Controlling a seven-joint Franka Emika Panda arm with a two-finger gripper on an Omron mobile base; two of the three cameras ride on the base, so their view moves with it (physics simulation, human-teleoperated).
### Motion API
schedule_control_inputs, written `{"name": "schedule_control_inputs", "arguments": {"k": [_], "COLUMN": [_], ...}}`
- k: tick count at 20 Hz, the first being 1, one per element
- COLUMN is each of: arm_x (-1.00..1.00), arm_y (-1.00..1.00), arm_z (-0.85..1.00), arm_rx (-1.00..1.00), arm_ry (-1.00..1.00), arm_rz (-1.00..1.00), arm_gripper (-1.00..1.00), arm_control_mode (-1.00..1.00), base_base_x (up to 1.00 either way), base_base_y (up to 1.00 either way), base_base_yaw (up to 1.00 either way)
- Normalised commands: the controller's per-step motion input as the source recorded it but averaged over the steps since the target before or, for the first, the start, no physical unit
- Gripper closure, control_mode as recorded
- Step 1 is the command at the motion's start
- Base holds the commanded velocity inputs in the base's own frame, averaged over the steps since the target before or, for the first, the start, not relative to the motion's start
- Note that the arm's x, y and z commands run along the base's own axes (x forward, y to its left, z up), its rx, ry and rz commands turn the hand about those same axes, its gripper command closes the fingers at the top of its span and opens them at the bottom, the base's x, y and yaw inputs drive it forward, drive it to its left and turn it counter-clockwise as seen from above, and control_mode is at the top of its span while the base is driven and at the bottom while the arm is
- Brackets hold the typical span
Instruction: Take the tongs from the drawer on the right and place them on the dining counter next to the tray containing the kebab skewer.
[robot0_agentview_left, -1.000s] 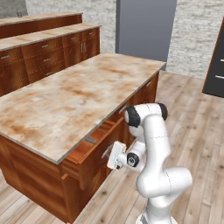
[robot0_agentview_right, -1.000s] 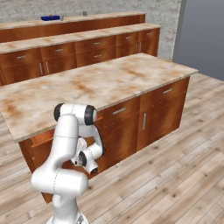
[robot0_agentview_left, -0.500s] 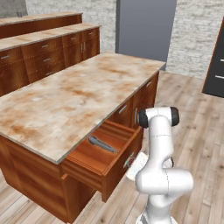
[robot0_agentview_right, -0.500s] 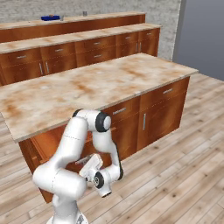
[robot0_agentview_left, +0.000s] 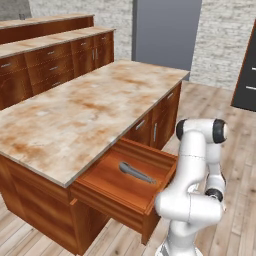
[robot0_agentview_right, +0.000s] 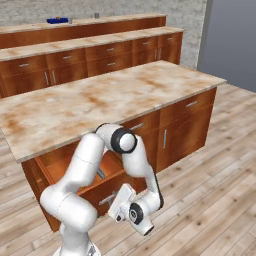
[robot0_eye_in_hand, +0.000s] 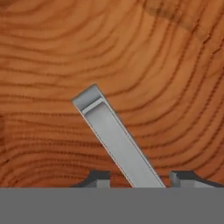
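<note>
Landmark = drawer (robot0_agentview_left: 125, 185), pulled well out from under the near island top (robot0_agentview_left: 75, 120), front face toward the robot.

Dining counter (robot0_agentview_right: 85, 22) w/ blue tray (robot0_agentview_right: 57, 20): far behind drawer, at the back of the room. Skewer too small to tell.

Gripper (robot0_agentview_right: 116, 207): low, just outside drawer front. Hand view shows silver bar handle (robot0_eye_in_hand: 118, 142) running between the two tips, tips apart w/ gap each side, nothing clamped.

Tongs (robot0_agentview_left: 136, 173): lying flat on drawer floor, roughly mid-drawer, diagonal, clear of the walls.

Handling, my guess: slim metal, so stiff, light, prob. slick. Springy arms may squeeze shut under grip. Best hold approx. mid-length across both arms, from above, to limit swing or slip.
</note>
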Motion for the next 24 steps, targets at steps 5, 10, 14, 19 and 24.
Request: {"name": "schedule_control_inputs", "arguments": {"k": [5,10,14,19,24], "arm_x": [0.11,0.01,0.06,0.00,0.00], "arm_y": [-0.77,-0.84,-0.83,-0.25,0.05], "arm_z": [1.00,1.00,1.00,1.00,0.94], "arm_rx": [-0.06,-0.05,0.00,-0.01,-0.19], "arm_ry": [-0.10,-0.18,0.00,0.10,0.17], "arm_rz": [0.23,0.20,0.11,0.10,0.12], "arm_gripper": [1.00,1.00,1.00,1.00,1.00], "arm_control_mode": [-1.00,-1.00,-1.00,-1.00,-1.00], "base_base_x": [0.00,0.00,0.00,0.00,0.00], "base_base_y": [0.00,0.00,0.00,0.00,0.00], "base_base_yaw": [0.00,0.00,0.00,0.00,0.00]}}
